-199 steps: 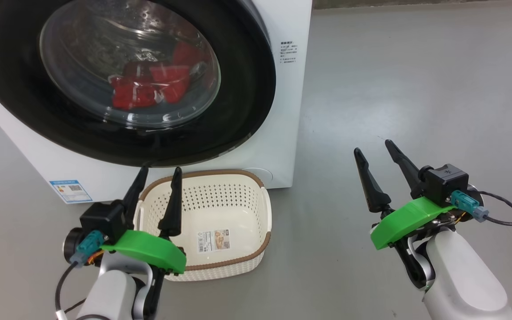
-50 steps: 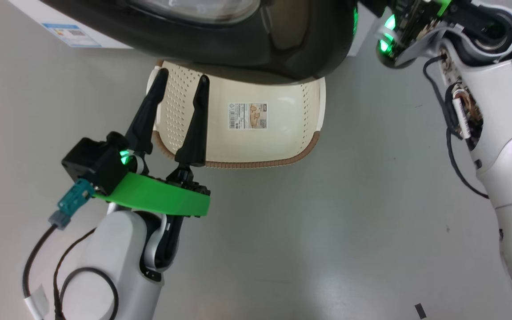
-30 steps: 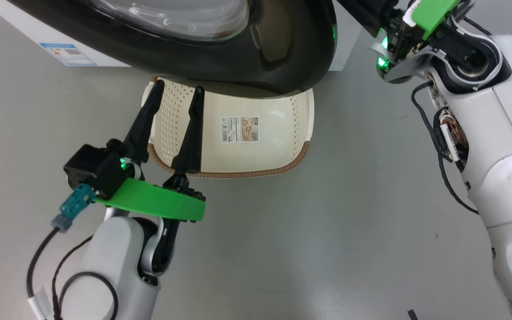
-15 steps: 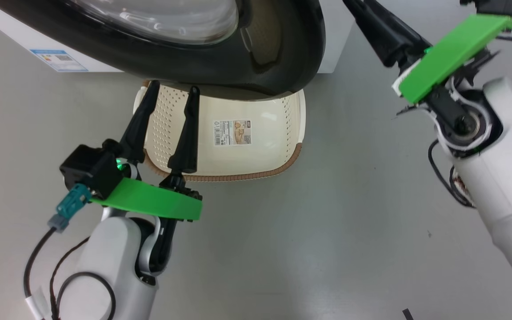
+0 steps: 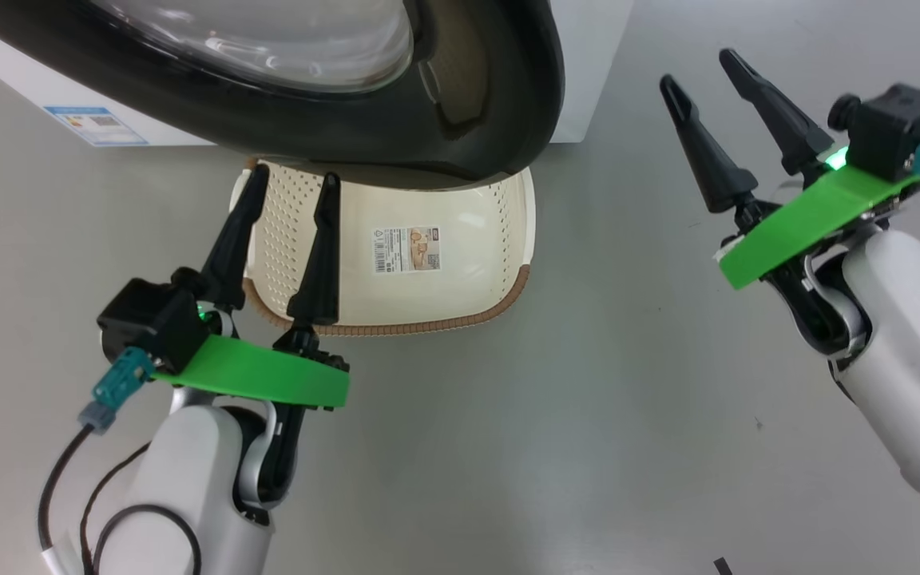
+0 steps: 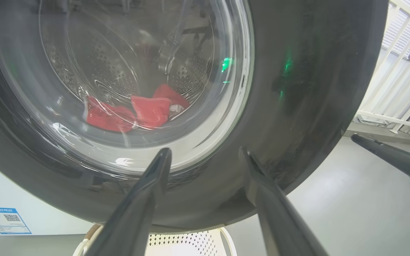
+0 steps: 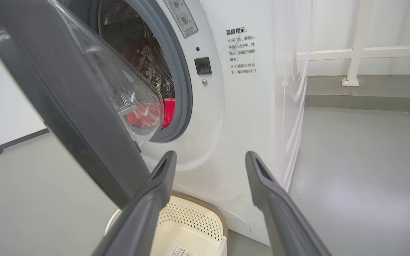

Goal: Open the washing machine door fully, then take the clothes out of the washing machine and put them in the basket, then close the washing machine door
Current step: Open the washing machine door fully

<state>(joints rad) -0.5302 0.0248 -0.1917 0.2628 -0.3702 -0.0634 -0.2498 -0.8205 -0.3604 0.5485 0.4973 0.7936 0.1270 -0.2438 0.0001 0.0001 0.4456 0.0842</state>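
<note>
- Hanging released at the left end effector (image 5: pixel 295 172): both dark fingers spread wide, nothing between them, tips aimed up at the lower rim of the washing machine door (image 5: pixel 460 120).
- Just below and beyond those fingertips, the basket (image 5: pixel 428 326) on the floor (image 5: pixel 588 415), cream with a brown rim, paper label (image 5: pixel 406 249) on its bottom, far side tucked under the door's black rim.
- Straight ahead of the left end effector (image 6: pixel 205 150) in its wrist view, glossy black rim and bulging glass very near; touching or not, cannot tell.
- Behind that glass, ahead of and above the left fingertips, the clothes (image 6: pixel 148 112): red pieces lying low in the perforated drum (image 6: pixel 112 71).
- Far left of the same fingers, a small blue label (image 6: pixel 5 220) low on the white front.
- Likewise released at the right end effector (image 5: pixel 697 67): fingers parted, empty, raised in the air to the right of the door's edge and clear of it.
- Ahead and left of the right end effector (image 7: pixel 210 153), door (image 7: pixel 66 106) swung partly out from the washing machine (image 7: pixel 240 124), with a gap between glass bowl and grey rubber ring (image 7: pixel 185 89).
- Through that gap, red cloth (image 7: pixel 169 110) inside the drum.
- Directly under the right fingertips in that view, basket (image 7: pixel 190 220) close against the machine's front.
</note>
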